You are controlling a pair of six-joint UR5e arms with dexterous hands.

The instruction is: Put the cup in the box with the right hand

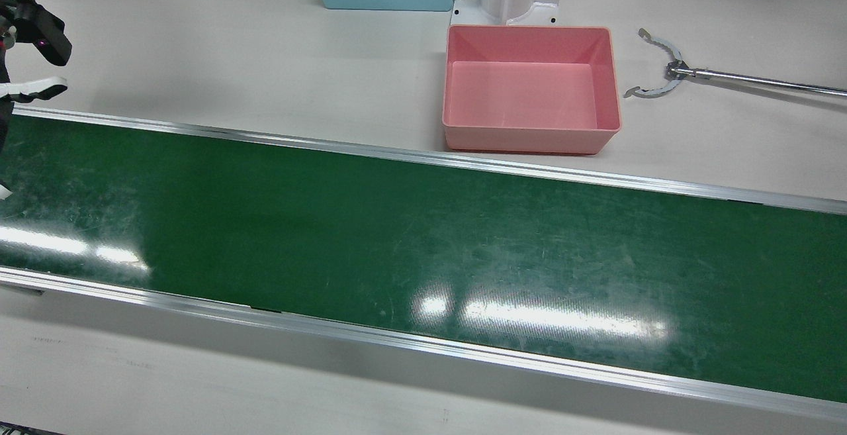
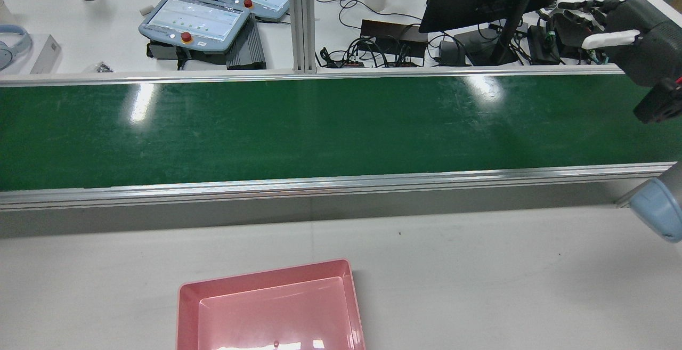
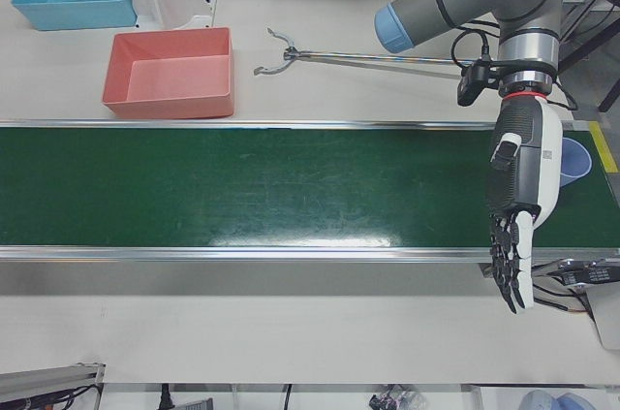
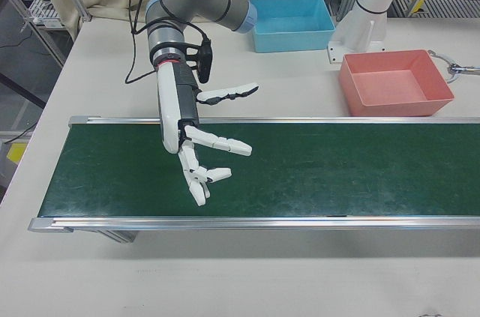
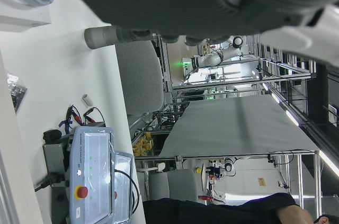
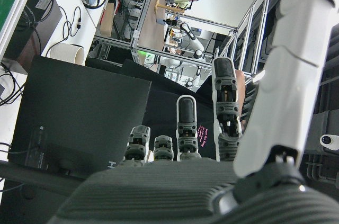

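Green belt (image 4: 300,167) was seen mostly bare, with the right hand (image 4: 199,156) held spread above its far end, gripping nothing. A pale cup (image 3: 572,160) was only glimpsed at the opposite end, behind the left hand (image 3: 518,226), which hung with fingers straight and apart. The pink box (image 1: 529,87) sat empty beside the belt. Risk-wise — the cup could be missed if the reach was mistimed, or knocked over by those wide fingers.

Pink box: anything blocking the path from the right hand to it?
Nothing visible. Only bare belt and table lie between the right hand and the pink box; the grabber tool lies on the box's far side.
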